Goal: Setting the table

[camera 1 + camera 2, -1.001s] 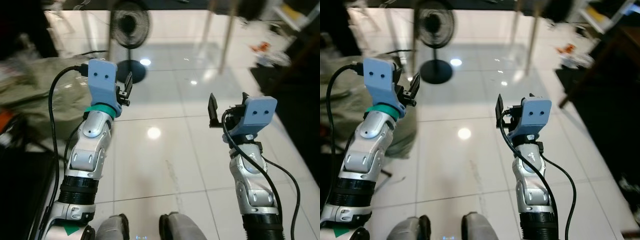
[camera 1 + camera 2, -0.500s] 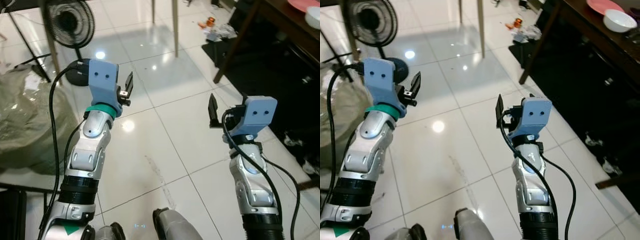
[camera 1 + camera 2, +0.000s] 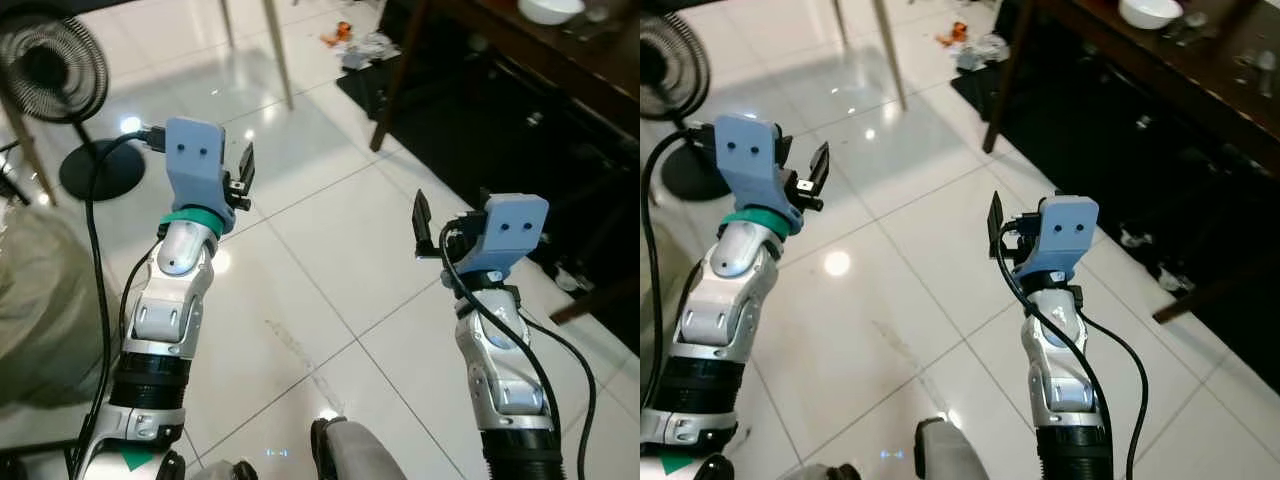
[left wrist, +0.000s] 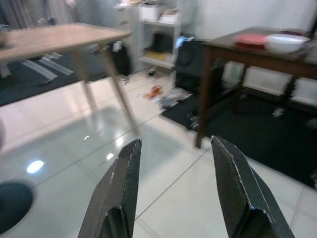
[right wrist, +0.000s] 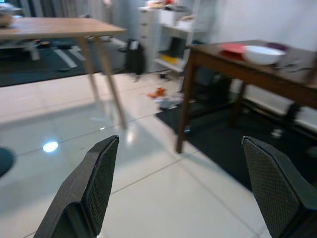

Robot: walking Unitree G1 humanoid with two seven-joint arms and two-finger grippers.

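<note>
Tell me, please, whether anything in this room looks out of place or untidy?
Yes: small litter, some of it orange, lies scattered on the white floor tiles beside the dark table, near its leg. The white bowl and red plate sit upright on the table.

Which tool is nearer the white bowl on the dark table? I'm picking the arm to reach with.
Right. The right tool is raised on the white bowl side, toward the dark table; the left tool is across the floor, by the fan.
</note>
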